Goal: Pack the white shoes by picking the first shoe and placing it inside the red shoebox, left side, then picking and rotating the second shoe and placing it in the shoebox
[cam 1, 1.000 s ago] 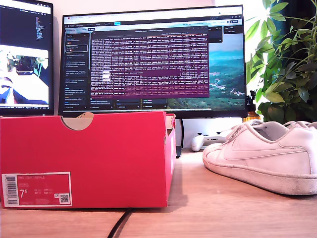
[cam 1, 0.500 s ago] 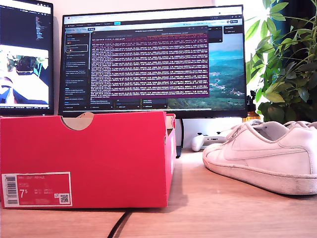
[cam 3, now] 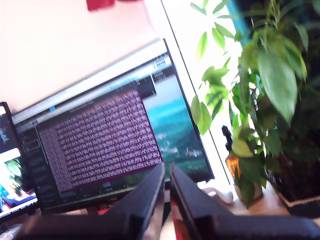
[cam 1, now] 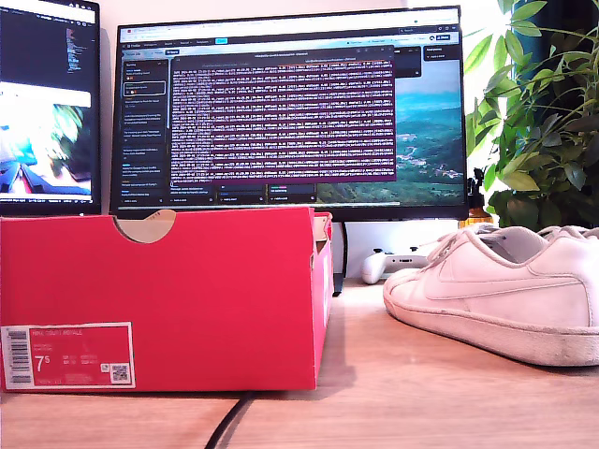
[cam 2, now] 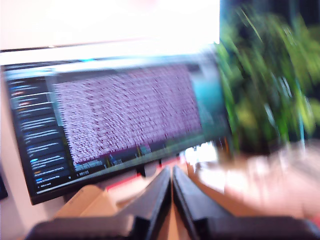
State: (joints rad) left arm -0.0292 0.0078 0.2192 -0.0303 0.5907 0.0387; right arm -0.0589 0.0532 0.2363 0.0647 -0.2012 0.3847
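Two white shoes [cam 1: 505,290] sit side by side on the wooden desk [cam 1: 393,402] at the exterior view's right, the nearer one showing scuffed leather, white laces and a grubby off-white sole; only a little of the farther one shows behind it. At that view's left stands the red shoebox [cam 1: 187,290], open-topped, with a semicircular notch in its rim and a white "7.5" label. My first gripper [cam 2: 171,172] has its dark jaws nearly together with nothing between them, aimed at the monitor [cam 2: 125,120]; the picture is blurred. My second gripper [cam 3: 166,172] is likewise almost closed and empty, facing the monitor and the plant [cam 3: 265,90]. Neither gripper touches shoes or box.
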